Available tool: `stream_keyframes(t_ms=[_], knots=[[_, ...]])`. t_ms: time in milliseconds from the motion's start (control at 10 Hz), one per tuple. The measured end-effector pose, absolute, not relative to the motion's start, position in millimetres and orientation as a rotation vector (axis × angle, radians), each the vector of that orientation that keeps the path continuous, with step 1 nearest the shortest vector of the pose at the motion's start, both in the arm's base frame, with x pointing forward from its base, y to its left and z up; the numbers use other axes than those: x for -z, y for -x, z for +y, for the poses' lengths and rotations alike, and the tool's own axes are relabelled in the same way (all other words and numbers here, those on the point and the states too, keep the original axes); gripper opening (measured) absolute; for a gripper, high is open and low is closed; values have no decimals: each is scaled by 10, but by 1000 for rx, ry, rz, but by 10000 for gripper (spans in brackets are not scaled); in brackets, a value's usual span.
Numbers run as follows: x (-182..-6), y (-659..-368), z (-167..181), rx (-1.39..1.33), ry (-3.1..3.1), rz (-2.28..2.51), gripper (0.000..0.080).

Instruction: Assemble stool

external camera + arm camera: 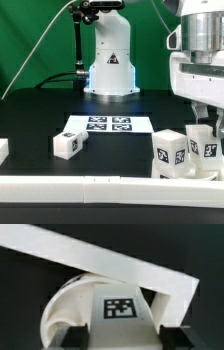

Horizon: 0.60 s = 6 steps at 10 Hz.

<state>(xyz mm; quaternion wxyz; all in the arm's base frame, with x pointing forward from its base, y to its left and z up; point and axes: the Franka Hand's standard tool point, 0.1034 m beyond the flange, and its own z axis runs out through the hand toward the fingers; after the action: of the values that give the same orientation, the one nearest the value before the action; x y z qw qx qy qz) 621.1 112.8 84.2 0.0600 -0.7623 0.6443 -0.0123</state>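
My gripper (203,128) is low at the exterior view's right, over a cluster of white tagged stool parts (185,152) that sits against the front border bar. In the wrist view my gripper (124,336) has its two dark pads (73,336) against both sides of a white leg (121,303) with a square tag, so it is shut on it. The round seat's curved rim (62,300) shows beside that leg. Another loose leg (68,145) lies on the black table left of the middle.
The marker board (110,125) lies in front of the robot base (108,60). A long white border bar (90,185) runs along the front and crosses the wrist view (110,260). A small white piece (3,150) sits at the far left edge.
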Motion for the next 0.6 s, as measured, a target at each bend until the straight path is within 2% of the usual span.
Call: stream_keyframes(t_ms=[600], knots=[[-843, -6232, 1146, -29, 1820, 2329, 340]])
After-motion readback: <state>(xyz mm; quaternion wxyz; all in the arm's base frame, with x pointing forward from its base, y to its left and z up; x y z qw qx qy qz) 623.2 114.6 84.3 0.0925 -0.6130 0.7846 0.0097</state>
